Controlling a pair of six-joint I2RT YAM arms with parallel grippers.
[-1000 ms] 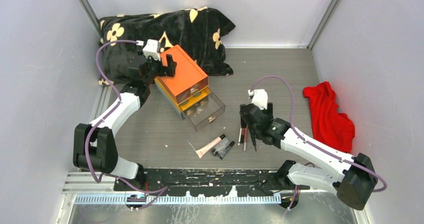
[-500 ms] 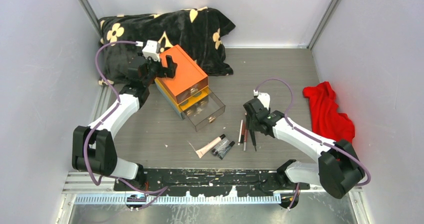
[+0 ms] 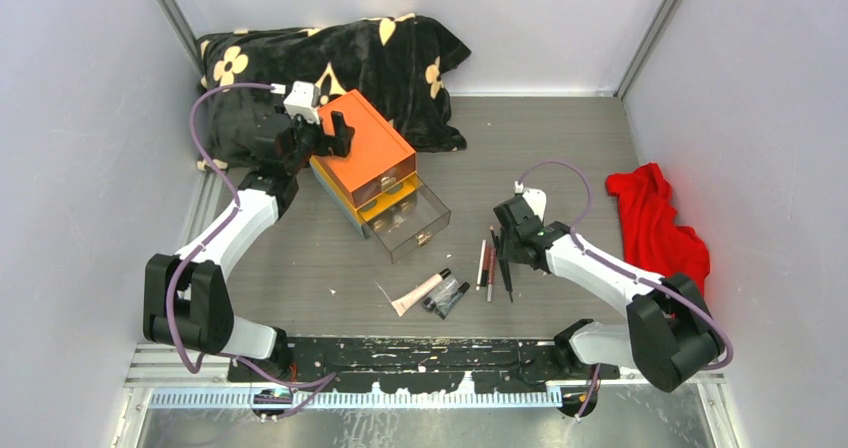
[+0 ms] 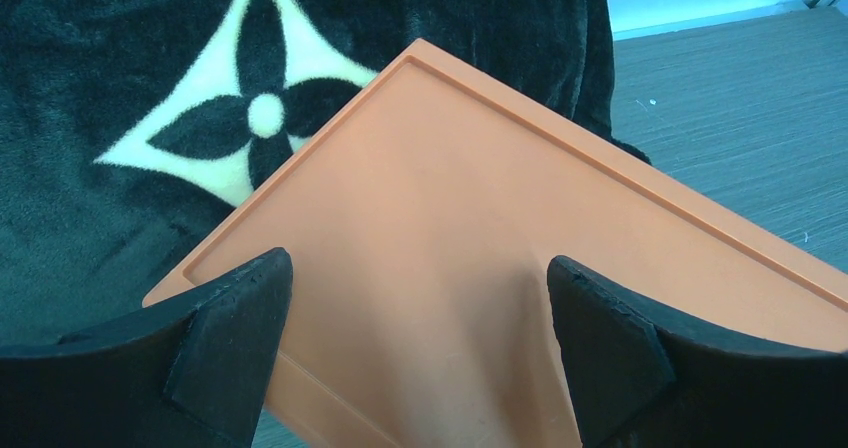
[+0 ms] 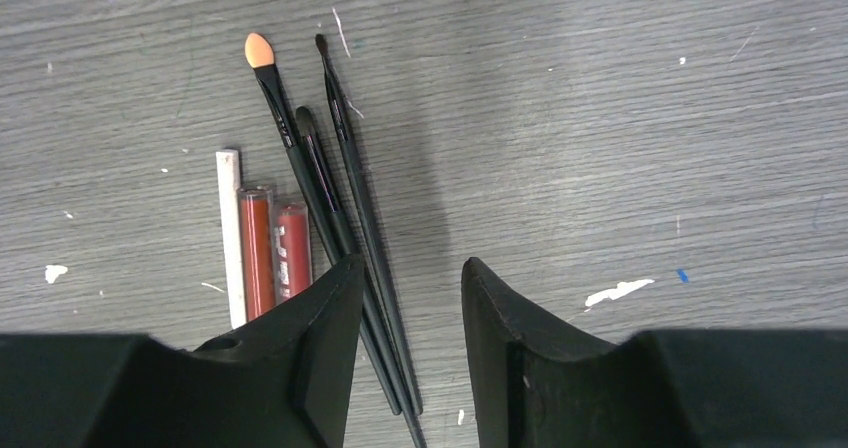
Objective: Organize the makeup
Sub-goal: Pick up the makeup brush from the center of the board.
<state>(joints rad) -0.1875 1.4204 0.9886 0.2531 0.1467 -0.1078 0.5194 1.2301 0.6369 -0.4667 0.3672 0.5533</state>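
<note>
The right gripper (image 5: pixel 410 343) hangs low over the grey wood-grain table (image 5: pixel 650 118) with its jaws parted by a narrow gap and nothing clamped between them. Three thin black makeup brushes (image 5: pixel 352 168) lie side by side, and their handles run under and just past the inner edge of its left finger (image 5: pixel 325 348); whether that finger touches them cannot be told. One brush ends in an orange sponge tip (image 5: pixel 259 50). Just beside the brushes lie two small red tubes (image 5: pixel 257 253) and a white stick (image 5: pixel 230 228), all roughly parallel. From above, this cluster sits in the middle of the table near the front, and a pinkish tube (image 3: pixel 418 292) and a black tube (image 3: pixel 452 298) lie close together a little to its left. The left gripper (image 4: pixel 420 338) is released, its fingers spread wide over the flat lid of the orange box (image 4: pixel 470 228) at the box's far left corner. The middle clear drawer (image 3: pixel 410 223) of that box is pulled out towards the makeup. A black blanket (image 3: pixel 330 58) with cream flowers lies behind the box, and a red cloth (image 3: pixel 655 223) lies by the right wall.
</note>
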